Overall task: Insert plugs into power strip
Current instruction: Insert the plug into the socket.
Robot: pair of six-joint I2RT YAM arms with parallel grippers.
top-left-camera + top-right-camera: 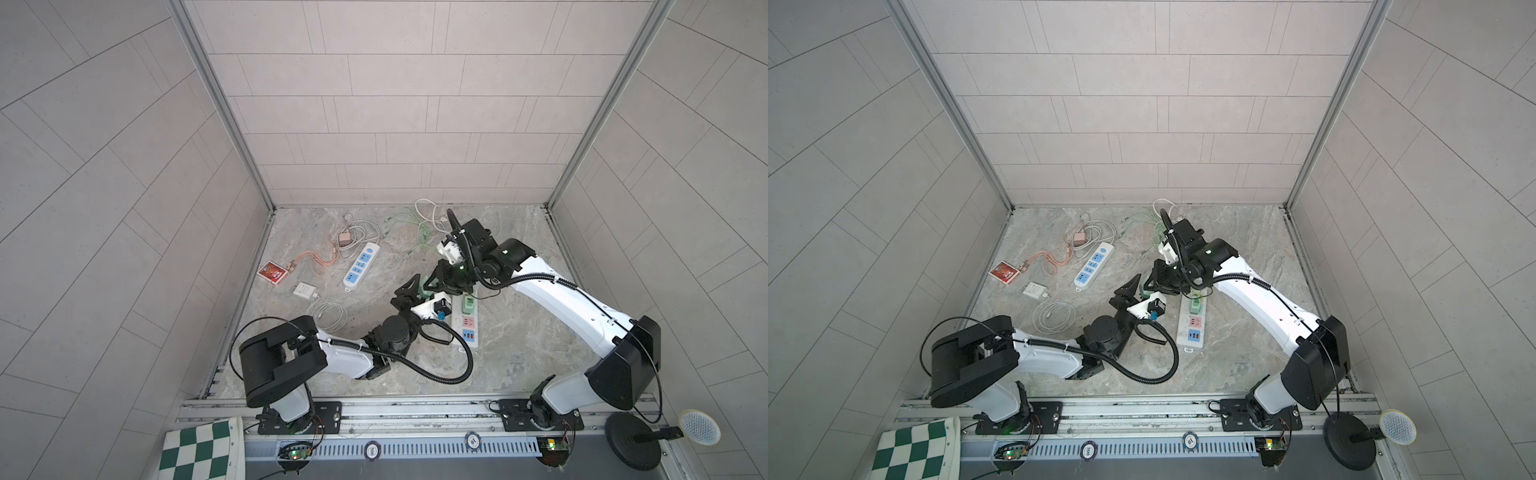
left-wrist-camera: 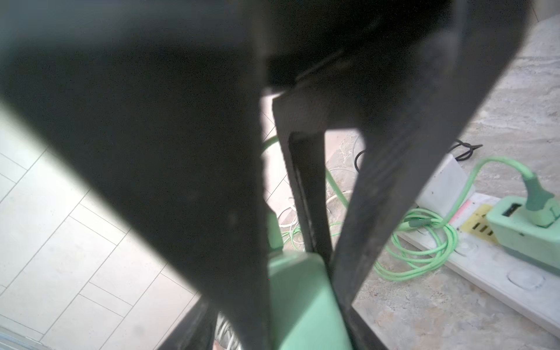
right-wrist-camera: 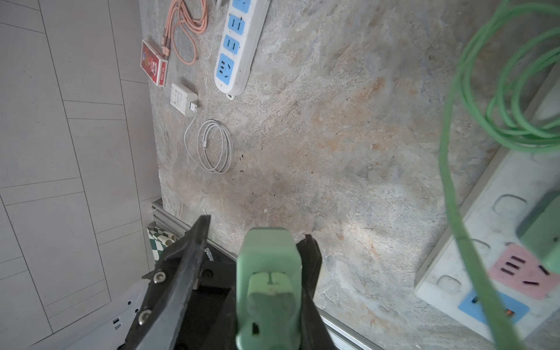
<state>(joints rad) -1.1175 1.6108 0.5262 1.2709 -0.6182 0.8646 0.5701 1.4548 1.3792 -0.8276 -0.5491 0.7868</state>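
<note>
Mint green plug [image 3: 268,272] aloft over the worktop's [image 1: 519,332] middle
The right gripper [image 1: 434,284] pinches it; the left gripper [image 3: 257,233] stands spread. Green cable loops [image 3: 515,130] on the near strip could snag it askew. Counted: two power strips [image 1: 361,266] [image 1: 468,328]; five plugs: this one, a seated mint plug [image 1: 468,304], two white plugs [image 1: 302,289] [image 2: 442,185], one pink plug [image 1: 344,239].

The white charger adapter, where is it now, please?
In both top views the white adapter lies left on the table, between red card pack and coiled white cable.
</note>
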